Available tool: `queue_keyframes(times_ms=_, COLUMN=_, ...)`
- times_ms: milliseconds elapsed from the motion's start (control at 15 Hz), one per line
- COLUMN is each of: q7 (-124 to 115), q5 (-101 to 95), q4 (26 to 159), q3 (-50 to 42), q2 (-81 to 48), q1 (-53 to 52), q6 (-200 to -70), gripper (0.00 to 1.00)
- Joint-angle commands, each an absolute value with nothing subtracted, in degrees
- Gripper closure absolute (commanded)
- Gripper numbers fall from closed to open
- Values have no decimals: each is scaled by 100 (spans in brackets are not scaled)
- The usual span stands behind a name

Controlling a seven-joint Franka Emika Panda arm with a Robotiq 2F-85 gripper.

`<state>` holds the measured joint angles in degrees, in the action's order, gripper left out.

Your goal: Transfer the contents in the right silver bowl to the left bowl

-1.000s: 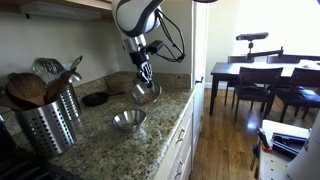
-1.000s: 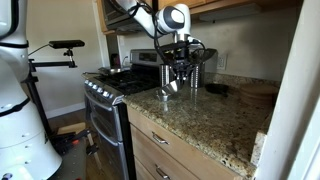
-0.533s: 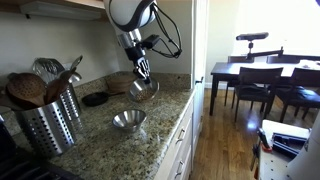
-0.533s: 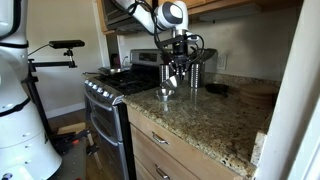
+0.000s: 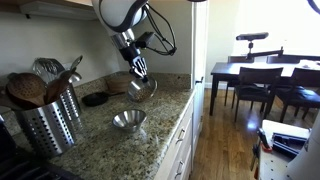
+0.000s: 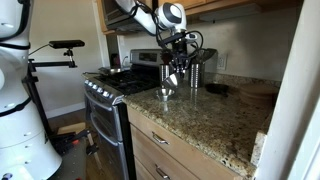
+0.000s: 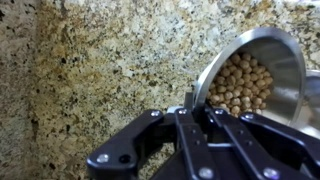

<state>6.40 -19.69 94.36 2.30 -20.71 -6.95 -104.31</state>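
Note:
My gripper (image 5: 138, 72) is shut on the rim of a silver bowl (image 5: 143, 88) and holds it above the granite counter (image 5: 100, 135). In the wrist view the bowl (image 7: 285, 60) is tilted and filled with tan round pieces like chickpeas (image 7: 240, 85); my jaws (image 7: 190, 105) pinch its rim. A second silver bowl (image 5: 128, 120) stands empty on the counter below, closer to the front edge. In an exterior view the held bowl (image 6: 171, 80) hangs over the other bowl (image 6: 165, 93).
A metal utensil holder (image 5: 45, 120) with wooden spoons stands on the counter. A dark dish (image 5: 95, 98) and a wooden board (image 5: 120, 82) lie near the wall. A stove (image 6: 105, 90) adjoins the counter. A dining table with chairs (image 5: 260, 80) stands further off.
The arm has carried the held bowl a little along the counter, toward the empty bowl, and slightly higher.

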Motion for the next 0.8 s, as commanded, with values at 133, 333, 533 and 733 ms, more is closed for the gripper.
queue_keyframes(times_ms=133, q7=416, q5=-2261, q4=8878, q3=255, q2=-2390, q1=-901, q6=-9831, gripper=92)
queue_keyframes(times_ms=333, q7=387, q5=-2341, q4=8643, q3=260, q2=-2543, q1=-1004, q6=-9615, gripper=92)
queue_keyframes(times_ms=533, q7=383, q5=-2390, q4=8464, q3=261, q2=-2666, q1=-1080, q6=-9451, gripper=92)
queue_keyframes(times_ms=733, q7=332, q5=-2464, q4=8310, q3=254, q2=-2767, q1=-1165, q6=-9303, gripper=92)
